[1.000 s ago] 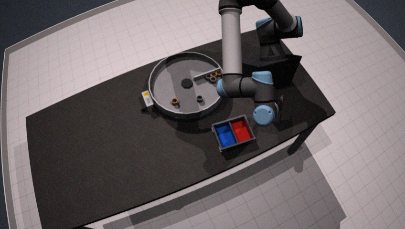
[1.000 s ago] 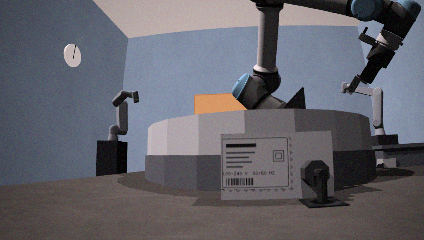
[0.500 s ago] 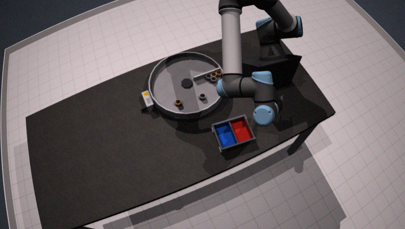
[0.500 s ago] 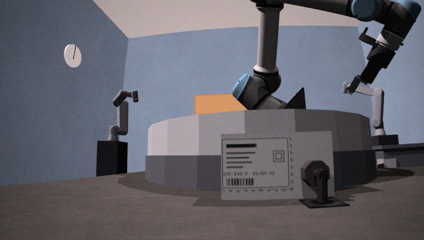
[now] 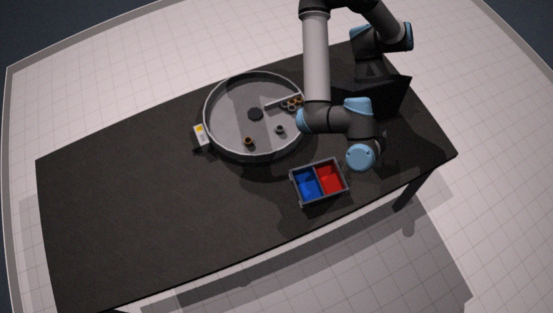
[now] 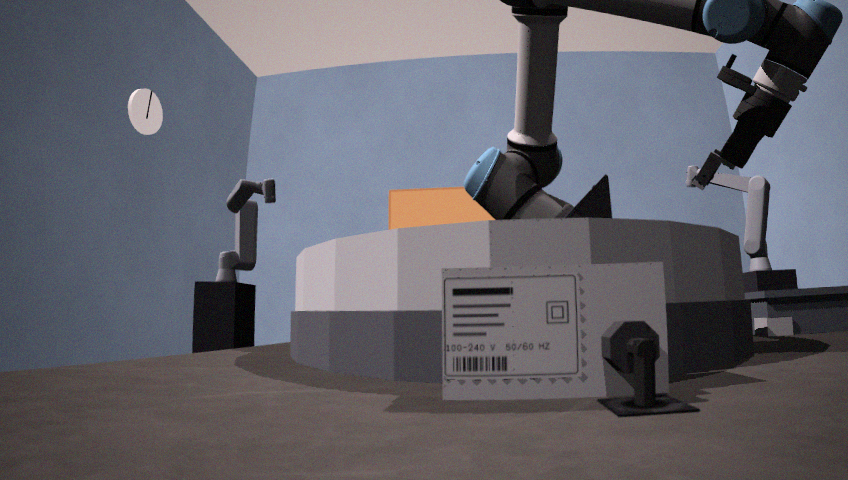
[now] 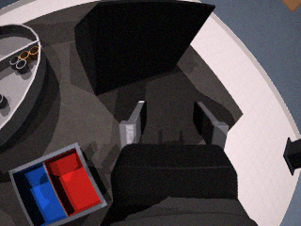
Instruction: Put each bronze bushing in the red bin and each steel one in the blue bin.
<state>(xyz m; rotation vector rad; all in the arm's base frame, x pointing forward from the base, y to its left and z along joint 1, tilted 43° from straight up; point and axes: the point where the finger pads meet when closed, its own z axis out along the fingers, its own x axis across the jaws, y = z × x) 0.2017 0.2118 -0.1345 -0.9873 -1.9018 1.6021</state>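
Pincer (image 6: 701, 180) (image 7: 170, 111) of mine, closest to the wrist lens, gapes wide. Beside a pale bar (image 5: 281, 100) (image 7: 19, 52), four bushings (image 5: 291, 107) (image 7: 21, 65) cluster on the turntable (image 5: 229, 112) (image 6: 363, 273) (image 7: 39, 89); two more stand apart. Its wall hides them all from the side; my arm (image 5: 315, 58) (image 6: 535, 77) covers some rim.
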